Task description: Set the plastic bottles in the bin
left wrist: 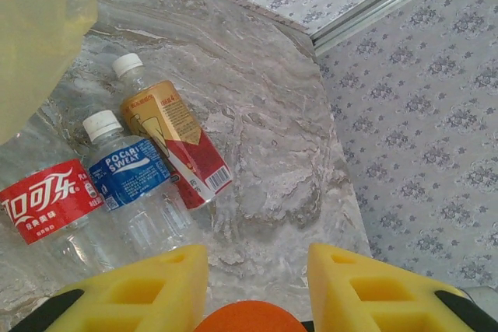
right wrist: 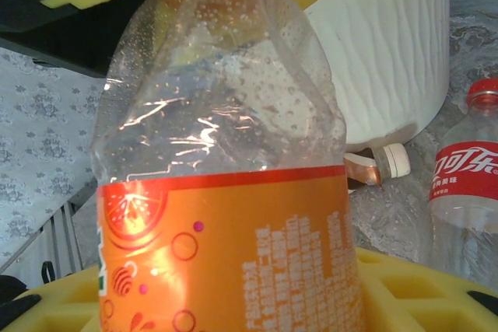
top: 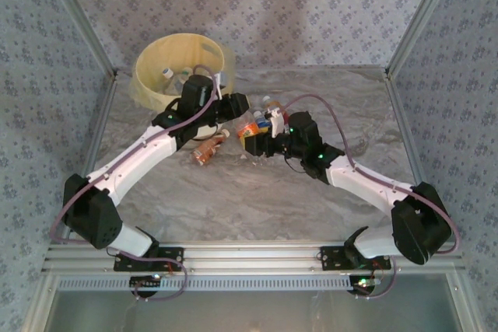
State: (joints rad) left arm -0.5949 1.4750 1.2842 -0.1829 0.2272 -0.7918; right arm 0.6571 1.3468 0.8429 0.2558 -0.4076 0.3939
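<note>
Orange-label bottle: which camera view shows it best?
Right wrist: the orange-label bottle fills the frame, its label clear. Top external shows it tiny and partly hidden. Left wrist catches its orange cap at the bottom edge.

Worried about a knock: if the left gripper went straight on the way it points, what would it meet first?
The left gripper would probably meet bare table first, close beside the gold-and-red bottle; depth is unclear. Its jaws clamp the orange bottle by the cap.
</note>
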